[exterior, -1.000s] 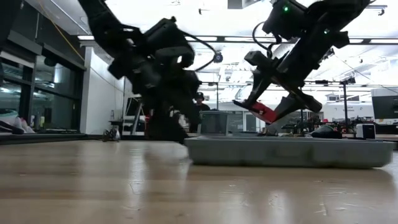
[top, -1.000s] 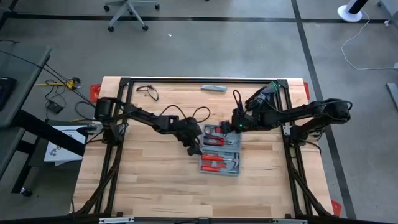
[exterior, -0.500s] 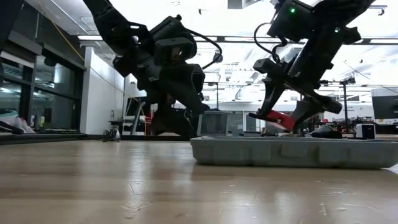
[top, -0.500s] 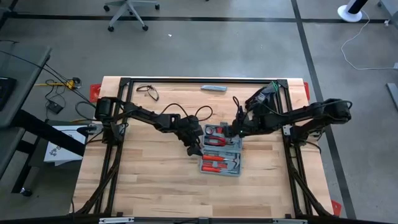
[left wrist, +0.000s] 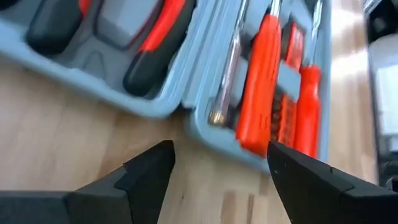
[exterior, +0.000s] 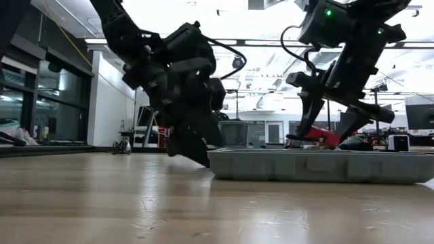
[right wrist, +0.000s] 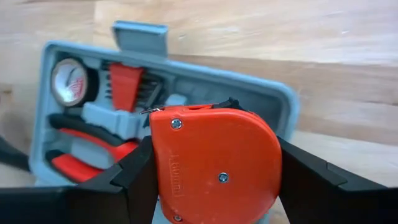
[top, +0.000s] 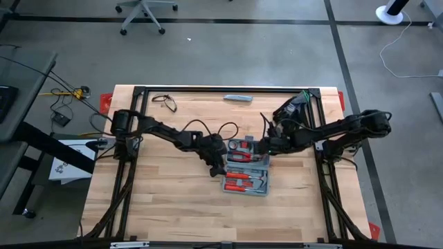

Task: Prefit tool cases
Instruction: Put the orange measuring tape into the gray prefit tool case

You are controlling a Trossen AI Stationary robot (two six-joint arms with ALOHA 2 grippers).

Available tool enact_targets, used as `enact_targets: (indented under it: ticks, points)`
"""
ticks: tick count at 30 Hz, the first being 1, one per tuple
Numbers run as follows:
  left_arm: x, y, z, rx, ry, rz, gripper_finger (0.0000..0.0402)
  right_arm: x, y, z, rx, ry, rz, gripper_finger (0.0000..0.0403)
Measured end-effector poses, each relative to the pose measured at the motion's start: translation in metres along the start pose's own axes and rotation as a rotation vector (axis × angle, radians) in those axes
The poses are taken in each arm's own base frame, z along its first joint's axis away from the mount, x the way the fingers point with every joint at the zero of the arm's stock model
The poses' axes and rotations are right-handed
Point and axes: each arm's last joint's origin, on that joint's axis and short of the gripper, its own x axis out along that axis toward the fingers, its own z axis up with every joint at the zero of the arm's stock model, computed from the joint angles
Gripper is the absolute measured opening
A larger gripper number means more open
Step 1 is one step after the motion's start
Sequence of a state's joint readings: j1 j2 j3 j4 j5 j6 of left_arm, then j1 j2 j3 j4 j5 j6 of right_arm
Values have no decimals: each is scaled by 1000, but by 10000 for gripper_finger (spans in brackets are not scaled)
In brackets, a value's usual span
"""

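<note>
both grippers: right gripper [right wrist: 214,186] grips red tape measure [right wrist: 214,165] over tool case [right wrist: 68,112].

A robotics lab or workshop. A pale wooden surface [top: 166,200] in a black metal frame [top: 208,90] stands on a grey concrete floor [top: 242,48] marked with dark tape lines. Beyond the frame, a wheeled office chair [top: 142,10]; beside it, loose cables [top: 66,93]. Behind the surface, ceiling strip lights [exterior: 271,41], glass partitions [exterior: 41,102] and equipment benches.

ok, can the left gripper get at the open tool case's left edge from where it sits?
Probably yes. The left gripper is open at the tool case, nothing between; the right gripper holds a red tape measure over the far half.
</note>
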State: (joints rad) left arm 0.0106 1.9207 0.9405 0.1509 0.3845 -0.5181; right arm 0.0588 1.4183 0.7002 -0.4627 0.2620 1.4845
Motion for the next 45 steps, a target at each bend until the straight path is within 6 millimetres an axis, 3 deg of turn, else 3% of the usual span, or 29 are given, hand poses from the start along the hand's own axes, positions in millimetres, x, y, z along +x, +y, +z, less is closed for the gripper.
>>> enact_targets:
  ticks: [6,23,38,45]
  points:
    - [13,0,5,-47,-93,-63,255,1,-2,5,16,15,-24,251]
    - [11,-12,27,-20,-187,-97,255,0,-17,4,50,29,-174,251]
    - [7,-21,44,156,-234,-123,255,2,-36,8,25,72,-344,251]
    - [-5,-16,71,321,-294,-77,255,3,-35,8,20,68,-327,251]
